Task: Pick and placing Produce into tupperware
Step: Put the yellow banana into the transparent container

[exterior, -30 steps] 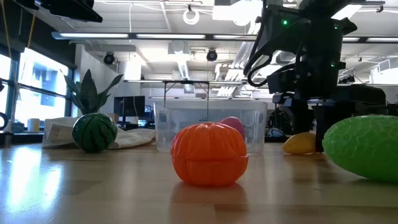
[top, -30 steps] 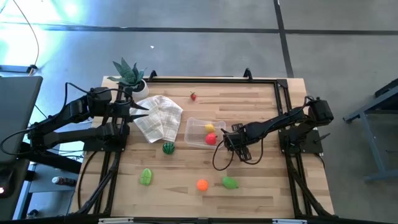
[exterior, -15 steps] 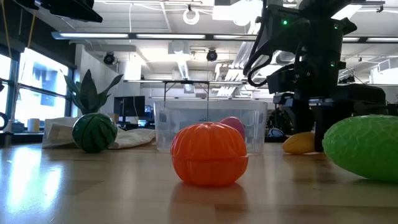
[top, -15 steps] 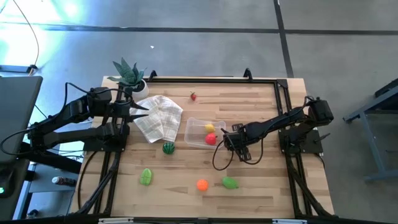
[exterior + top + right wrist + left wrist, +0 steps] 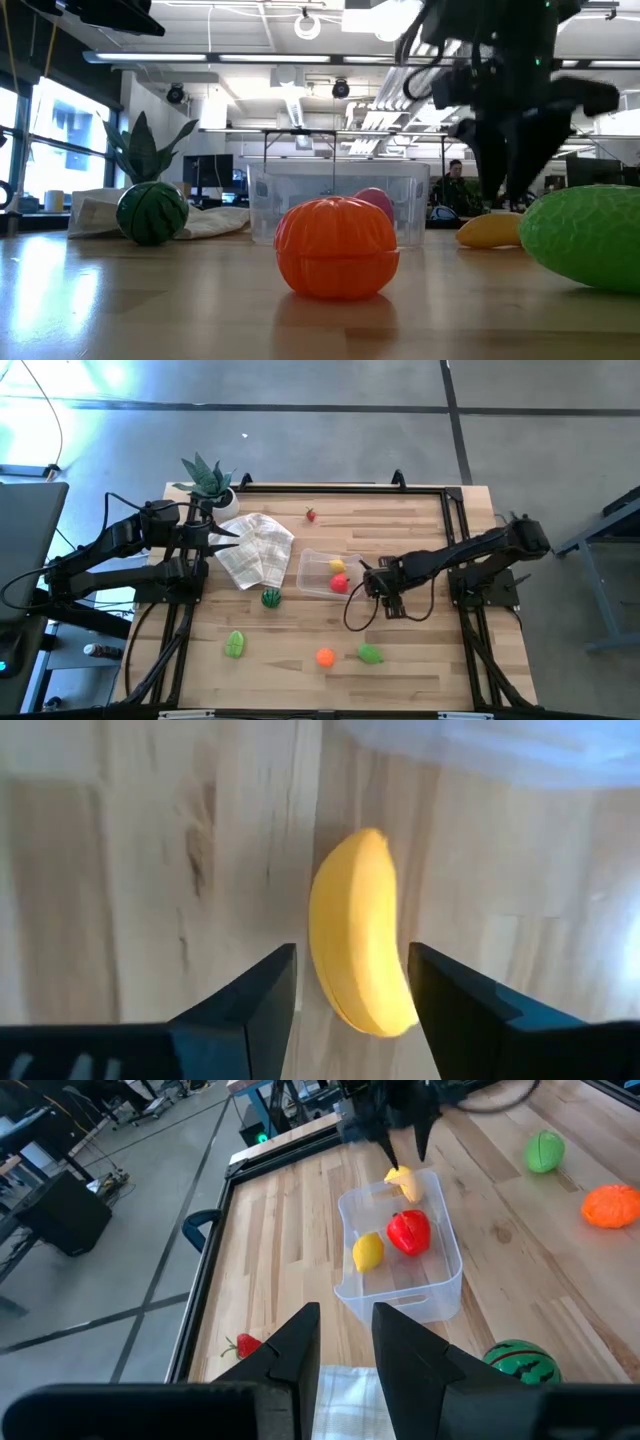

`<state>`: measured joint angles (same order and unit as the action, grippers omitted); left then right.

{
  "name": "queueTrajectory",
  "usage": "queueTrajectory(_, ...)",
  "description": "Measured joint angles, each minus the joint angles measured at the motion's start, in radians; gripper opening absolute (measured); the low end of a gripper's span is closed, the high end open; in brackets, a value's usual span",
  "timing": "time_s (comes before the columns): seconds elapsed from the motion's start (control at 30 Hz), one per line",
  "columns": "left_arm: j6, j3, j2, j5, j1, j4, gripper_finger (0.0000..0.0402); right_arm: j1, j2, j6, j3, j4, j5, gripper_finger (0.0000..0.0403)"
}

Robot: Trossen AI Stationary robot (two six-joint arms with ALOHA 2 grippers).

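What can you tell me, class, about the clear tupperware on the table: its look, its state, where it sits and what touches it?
The tupperware is a clear, shallow, rectangular plastic tub with rounded corners and no lid. It stands upright on the wooden table, near its middle. Inside lie a yellow toy lemon and a red toy pepper. A yellow toy banana lies at its far end by the rim; it is outside, on the wood. The right gripper hangs over that banana.

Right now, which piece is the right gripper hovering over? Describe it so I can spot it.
Find the tupperware. Just outside its end nearest the right arm, under the right gripper, lies a yellow banana on the wood. It is curved and elongated, unlike the round lemon inside.
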<state>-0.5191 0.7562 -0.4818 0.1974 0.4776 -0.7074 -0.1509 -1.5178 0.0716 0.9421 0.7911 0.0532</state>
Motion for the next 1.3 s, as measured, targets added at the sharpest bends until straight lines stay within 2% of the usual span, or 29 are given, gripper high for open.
queueTrajectory(0.17, 0.000, 0.000, 0.000, 0.000, 0.000, 0.000, 0.0085, 0.000, 0.071, 0.002, 0.003, 0.021, 0.002, 0.0183)
queueTrajectory(0.3, 0.000, 0.000, 0.000, 0.000, 0.000, 0.000, 0.0085, 0.000, 0.071, 0.003, -0.001, 0.049, 0.002, 0.0183)
queueTrajectory(1.0, 0.000, 0.000, 0.000, 0.000, 0.000, 0.000, 0.0085, 0.021, -0.062, -0.054, -0.036, -0.052, 0.009, 0.0183)
queueTrajectory(1.3, 0.000, 0.000, 0.000, 0.000, 0.000, 0.001, 0.0085, 0.040, -0.106, -0.057, -0.036, -0.062, -0.027, 0.0183)
